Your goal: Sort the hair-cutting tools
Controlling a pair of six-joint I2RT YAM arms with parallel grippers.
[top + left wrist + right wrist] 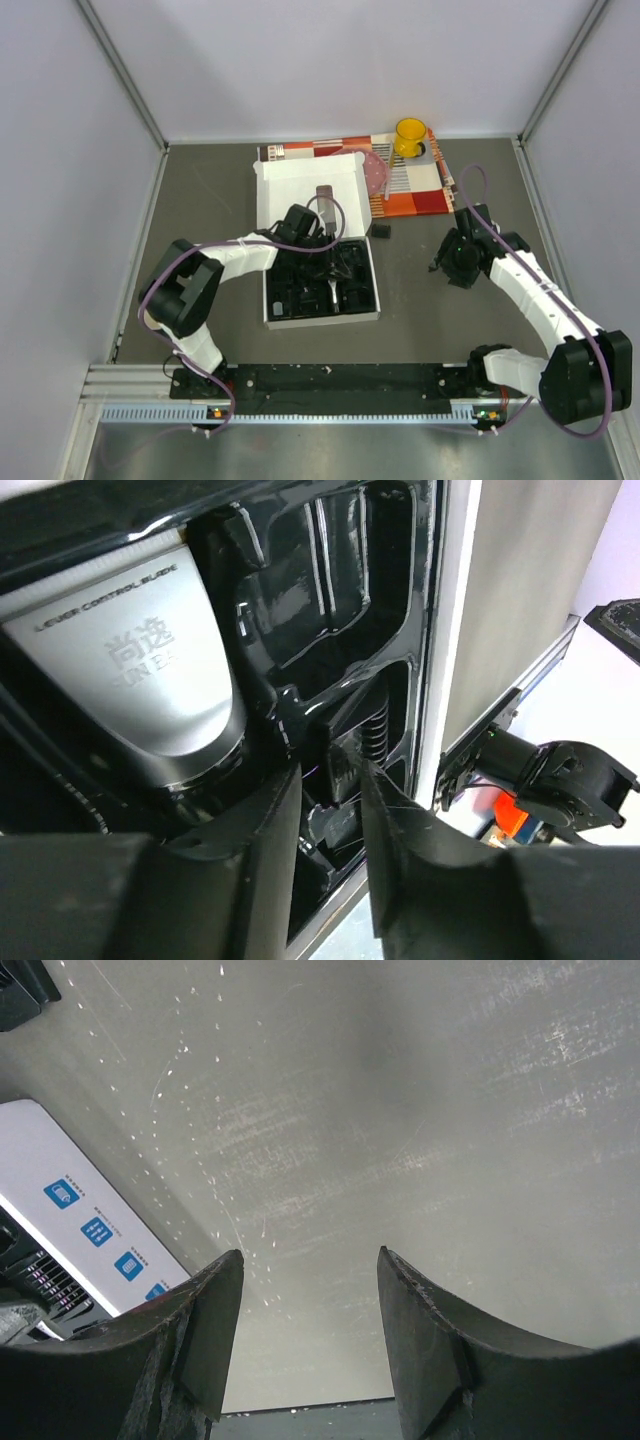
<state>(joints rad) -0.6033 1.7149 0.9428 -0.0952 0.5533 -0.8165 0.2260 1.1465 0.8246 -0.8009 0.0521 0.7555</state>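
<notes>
Clipper (130, 680) lies seated in the black moulded tray (350, 570) inside the white box (300, 180), silver body up with its printed face showing. It looks pressed into its own recess, so I take it as sorted. Left gripper (328, 775) hangs low over the near half of the box, just beside the clipper body. Its jaws stand a narrow gap apart and I see nothing pinched between them. Past the tips, in the next recess of the box, sits a black guard comb with a row of teeth; I cannot tell whether the fingers touch it. My judgement is that the narrow opening suits a thin part in a tight pocket, either letting it go or about to take it. Other tray pockets in the overhead view hold dark shapes I cannot separate. Just off the right side of the box, near its hinge line, one small black piece (380, 230) lies loose on the table, probably a guard comb and not yet put away. Farther right of the box, right gripper (455, 262) hovers over bare table with jaws well apart and nothing between them. Its wrist view catches the box's printed side, part of the tray and the loose black piece. I read this as waiting clear of the box so the arms do not crowd. Risk to note is the left fingers nudging the seated clipper on the way out.
</notes>
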